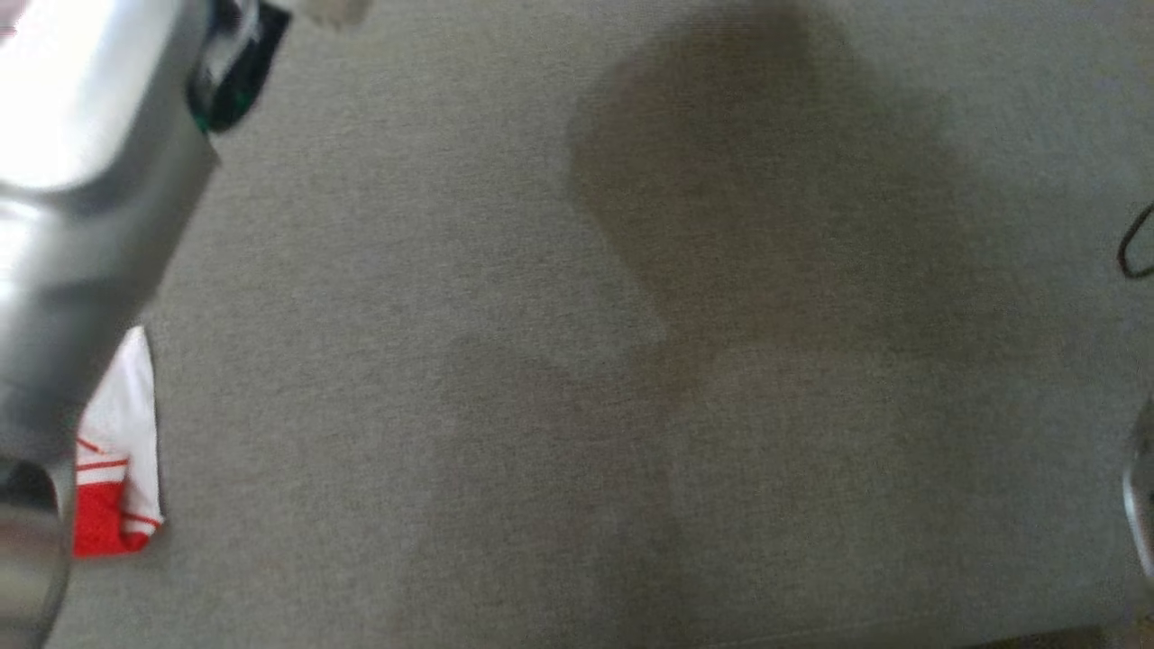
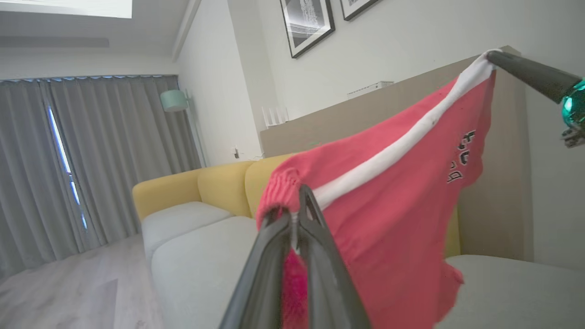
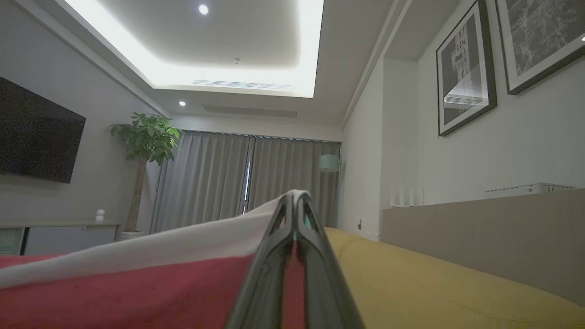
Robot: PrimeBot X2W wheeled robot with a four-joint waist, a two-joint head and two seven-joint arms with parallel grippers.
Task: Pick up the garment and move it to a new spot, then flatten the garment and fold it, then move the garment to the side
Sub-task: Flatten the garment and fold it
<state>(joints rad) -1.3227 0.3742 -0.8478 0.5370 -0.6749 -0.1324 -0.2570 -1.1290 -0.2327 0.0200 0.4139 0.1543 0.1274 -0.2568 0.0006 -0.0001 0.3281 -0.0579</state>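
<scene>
We hold the soft, light red-and-white fabric garment (image 2: 388, 214) aloft above the grey sofa seat (image 2: 201, 260), left gripper (image 2: 292, 212) and right gripper (image 3: 295, 201) each clamped on its upper edge, where such limp cloth seems best gripped.

In the left wrist view the garment (image 2: 388, 196) spans 2 grippers, left gripper (image 2: 293, 208) at 6 o'clock, right gripper (image 2: 492, 55) at 2 o'clock, above the sofa (image 2: 196, 256) seat.
</scene>
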